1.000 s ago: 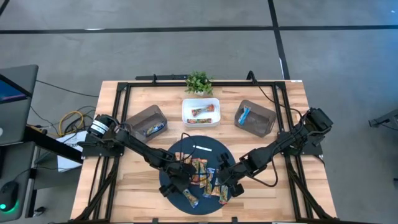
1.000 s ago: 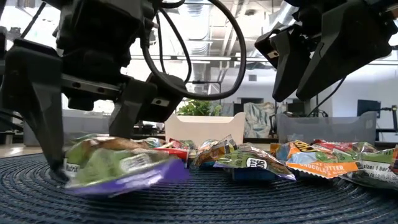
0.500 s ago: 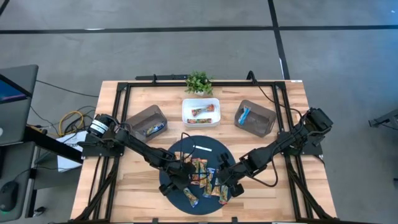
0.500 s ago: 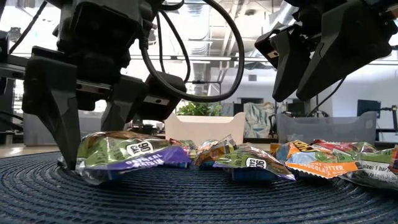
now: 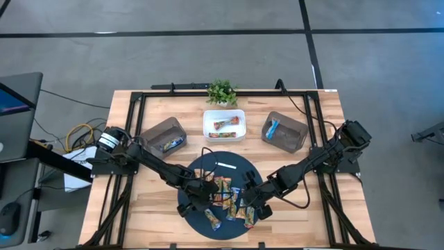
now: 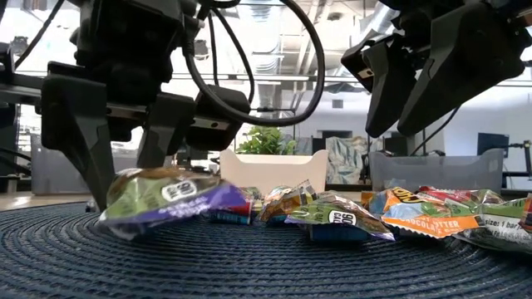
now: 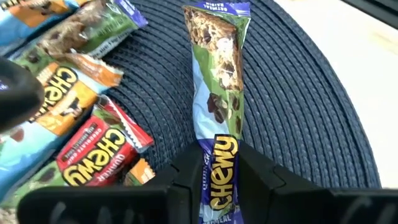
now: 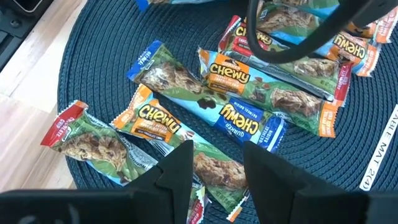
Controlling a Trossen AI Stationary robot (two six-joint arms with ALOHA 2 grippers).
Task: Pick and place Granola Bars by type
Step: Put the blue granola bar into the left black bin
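Note:
Several granola bars (image 5: 226, 194) in shiny wrappers lie flat on a round dark woven mat (image 5: 239, 167); they also show in the right wrist view (image 8: 242, 118). My left gripper (image 7: 219, 180) is at the mat's near left part, shut on a green and purple bar (image 6: 170, 199). My right gripper (image 8: 221, 171) is open. It hangs clear above the bars at the mat's near right (image 5: 251, 207), over an orange-ended bar (image 8: 155, 121). My left gripper pinches the green and purple bar between its two fingers at its far end, coming from above and lying across the bar. The rest of the wrapper (image 7: 217, 68) reaches out past the fingers, low and slightly tilted. Whether it has left the mat, I cannot tell.
Along the far side stand a grey bin (image 5: 164, 135) on the left, a white bin (image 5: 224, 125) in the middle and a grey bin (image 5: 284, 132) on the right, each with bars inside. A small plant (image 5: 221, 92) stands behind them. A thin white strip (image 5: 225, 165) lies on the mat.
My left gripper's fingers have drawn together on the green and purple bar. The bar has shifted between them and now sits a little higher and tilted. My right gripper has kept still.

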